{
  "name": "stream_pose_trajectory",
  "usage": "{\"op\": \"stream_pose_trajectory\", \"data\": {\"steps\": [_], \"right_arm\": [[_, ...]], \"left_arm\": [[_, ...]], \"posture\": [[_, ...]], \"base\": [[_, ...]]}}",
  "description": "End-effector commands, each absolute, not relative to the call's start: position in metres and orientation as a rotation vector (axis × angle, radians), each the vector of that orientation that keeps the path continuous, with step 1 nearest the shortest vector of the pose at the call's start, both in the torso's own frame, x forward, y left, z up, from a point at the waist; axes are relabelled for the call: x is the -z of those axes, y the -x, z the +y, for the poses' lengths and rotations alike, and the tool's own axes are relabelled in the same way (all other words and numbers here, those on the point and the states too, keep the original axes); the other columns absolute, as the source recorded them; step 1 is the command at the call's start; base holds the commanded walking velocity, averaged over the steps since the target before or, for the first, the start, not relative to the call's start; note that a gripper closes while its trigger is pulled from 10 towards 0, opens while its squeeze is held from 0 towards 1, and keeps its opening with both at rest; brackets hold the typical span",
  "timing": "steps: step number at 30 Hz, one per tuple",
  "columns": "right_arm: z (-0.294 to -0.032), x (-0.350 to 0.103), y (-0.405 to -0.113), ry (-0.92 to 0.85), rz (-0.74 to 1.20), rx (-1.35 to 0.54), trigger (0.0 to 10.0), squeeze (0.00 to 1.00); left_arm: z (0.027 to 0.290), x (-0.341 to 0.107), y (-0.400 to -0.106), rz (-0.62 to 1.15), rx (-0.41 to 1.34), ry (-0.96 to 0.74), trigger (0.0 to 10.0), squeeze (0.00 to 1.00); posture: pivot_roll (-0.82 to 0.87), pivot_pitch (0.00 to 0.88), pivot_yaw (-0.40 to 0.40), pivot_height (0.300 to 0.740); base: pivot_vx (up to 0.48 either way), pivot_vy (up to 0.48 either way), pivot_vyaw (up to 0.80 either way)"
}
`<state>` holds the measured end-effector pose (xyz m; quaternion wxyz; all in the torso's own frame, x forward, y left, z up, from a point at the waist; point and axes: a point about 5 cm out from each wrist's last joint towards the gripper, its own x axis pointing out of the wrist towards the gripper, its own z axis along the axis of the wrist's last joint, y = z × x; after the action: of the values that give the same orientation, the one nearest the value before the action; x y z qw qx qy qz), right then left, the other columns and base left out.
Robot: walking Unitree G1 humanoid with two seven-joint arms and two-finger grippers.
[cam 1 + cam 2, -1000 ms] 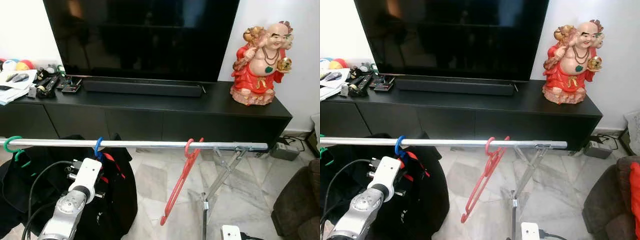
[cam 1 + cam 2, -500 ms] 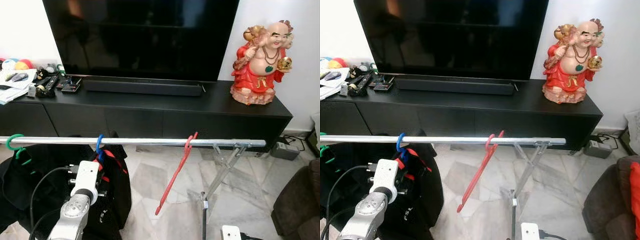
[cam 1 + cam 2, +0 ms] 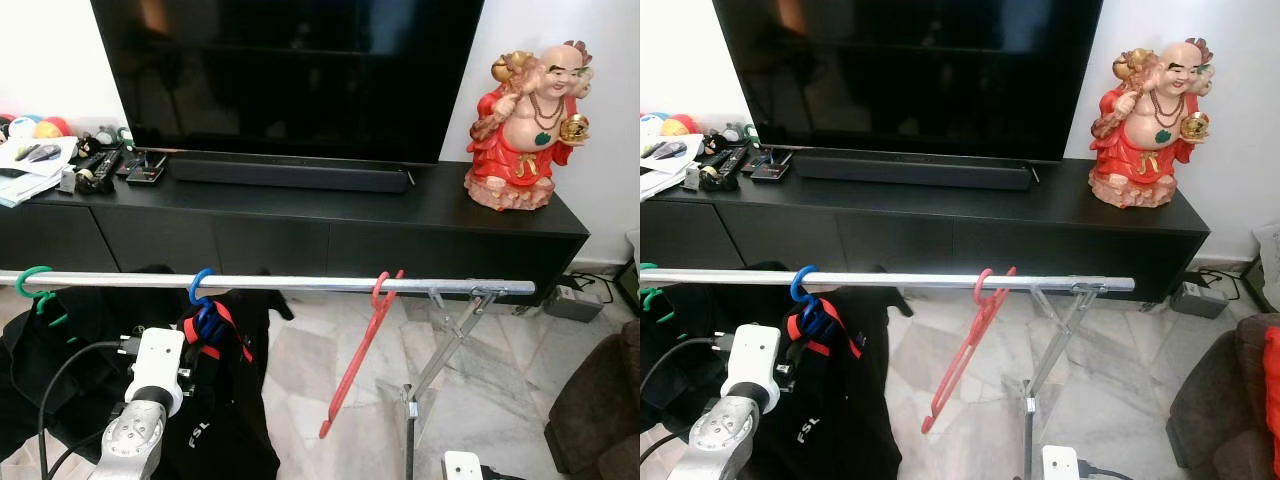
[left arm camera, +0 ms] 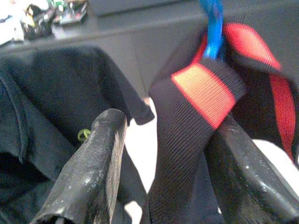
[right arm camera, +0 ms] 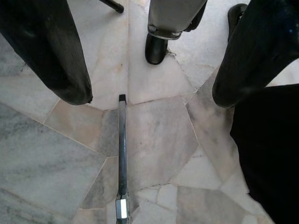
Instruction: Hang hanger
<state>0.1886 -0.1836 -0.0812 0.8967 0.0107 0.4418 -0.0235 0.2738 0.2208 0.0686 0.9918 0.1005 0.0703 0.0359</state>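
Left gripper (image 4: 159, 154) fingers sat spread around the black jacket's (image 3: 225, 400) collar below the blue hanger (image 3: 200, 295); snagged fabric could unhook it. Right gripper (image 5: 149, 60) gaped empty.

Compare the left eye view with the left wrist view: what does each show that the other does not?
Left eye view: the rail, the red hanger, the TV and the statue. Left wrist view: the left gripper open, a collar band between its fingers. Both: the blue hanger and the black garment.
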Motion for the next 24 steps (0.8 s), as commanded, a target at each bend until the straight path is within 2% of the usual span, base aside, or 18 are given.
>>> {"op": "stream_pose_trajectory", "data": {"steps": [1, 11, 14, 16, 17, 19, 24], "right_arm": [[-0.185, 0.082, -0.186, -0.017, 0.923, 0.051, 10.0, 0.0], [-0.185, 0.082, -0.186, -0.017, 0.921, 0.055, 10.0, 0.0], [-0.186, 0.082, -0.186, -0.017, 0.918, 0.053, 10.0, 0.0], [-0.186, 0.082, -0.186, -0.017, 0.917, 0.052, 10.0, 0.0], [-0.185, 0.082, -0.186, -0.017, 0.917, 0.05, 10.0, 0.0], [-0.185, 0.082, -0.186, -0.017, 0.918, 0.049, 10.0, 0.0], [-0.185, 0.083, -0.185, -0.017, 0.918, 0.05, 10.0, 0.0]], "left_arm": [[0.22, -0.075, -0.272, 0.104, -0.058, -0.184, 10.0, 1.0], [0.237, -0.08, -0.258, 0.08, -0.103, -0.176, 10.0, 1.0], [0.274, -0.064, -0.229, 0.136, -0.247, -0.205, 10.0, 0.96], [0.28, -0.061, -0.224, 0.15, -0.268, -0.211, 10.0, 0.96], [0.286, -0.054, -0.216, 0.177, -0.29, -0.22, 10.0, 0.0], [0.294, -0.029, -0.195, 0.277, -0.329, -0.24, 10.0, 0.0], [0.294, -0.005, -0.175, 0.387, -0.347, -0.235, 10.0, 0.0]], "posture": [[0.13, 0.021, -0.018, 0.74], [0.13, 0.013, -0.013, 0.74], [0.13, 0.009, -0.011, 0.74], [0.13, 0.009, -0.011, 0.74], [0.14, 0.001, -0.014, 0.74], [0.14, 0.0, -0.01, 0.74], [0.13, 0.0, -0.009, 0.74]], "base": [[0.0, 0.0, 0.0], [0.0, 0.0, 0.0], [0.0, 0.0, 0.0], [0.0, 0.0, 0.0], [0.0, 0.0, 0.0], [0.0, 0.0, 0.0], [0.0, 0.0, 0.0]]}}
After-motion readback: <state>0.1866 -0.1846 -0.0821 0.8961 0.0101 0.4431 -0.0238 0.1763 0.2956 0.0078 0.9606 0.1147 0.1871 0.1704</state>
